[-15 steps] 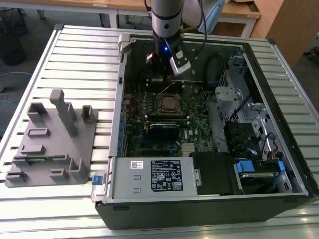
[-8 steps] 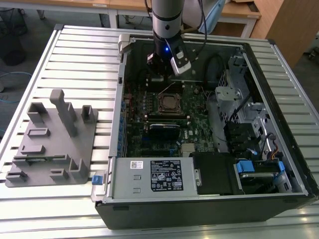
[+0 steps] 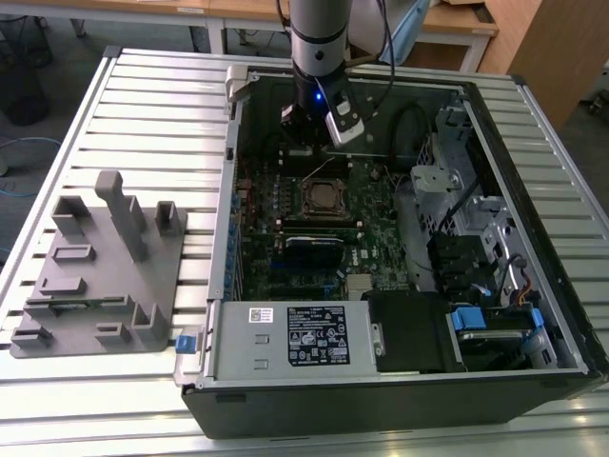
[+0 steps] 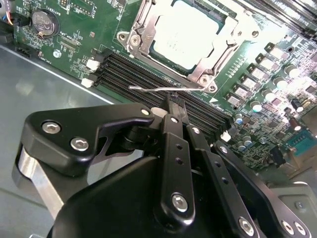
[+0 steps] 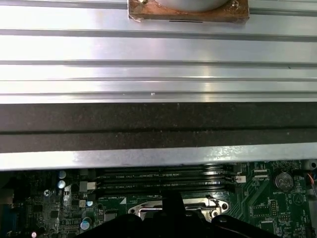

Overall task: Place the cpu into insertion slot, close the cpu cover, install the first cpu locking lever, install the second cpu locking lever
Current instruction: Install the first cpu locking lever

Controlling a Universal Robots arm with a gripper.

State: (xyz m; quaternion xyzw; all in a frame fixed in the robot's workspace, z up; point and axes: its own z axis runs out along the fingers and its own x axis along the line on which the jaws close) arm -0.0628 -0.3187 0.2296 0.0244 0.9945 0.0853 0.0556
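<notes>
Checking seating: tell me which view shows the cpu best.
The second wrist view: the cpu sits close up, its silver top framed by the cover. The exterior view shows it small. In the first wrist view the gripper blocks it.

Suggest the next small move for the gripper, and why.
Probably press the locking lever down toward the board. The cpu already sits under the closed cpu cover, and the shut gripper sits right at that thin wire lever, which appears not yet latched.
</notes>
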